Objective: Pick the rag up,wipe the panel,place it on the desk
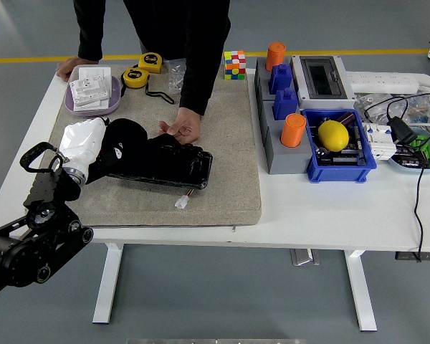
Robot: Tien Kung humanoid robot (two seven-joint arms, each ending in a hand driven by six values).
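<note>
Head view: the left hand (84,140), white-gloved, is at 9 o'clock above the grey mat (222,186), fingers gripping the black rag (125,140). The rag rests over the left end of the glossy black panel (175,166), which sits at mat centre. A person's hand (180,129) touches the panel's far edge at 12 o'clock, apparently steadying it. The right hand is not in view. Judgement: pickup is complete and wiping is in progress; finishing the wipe and setting the rag on the desk (330,208) remain.
</note>
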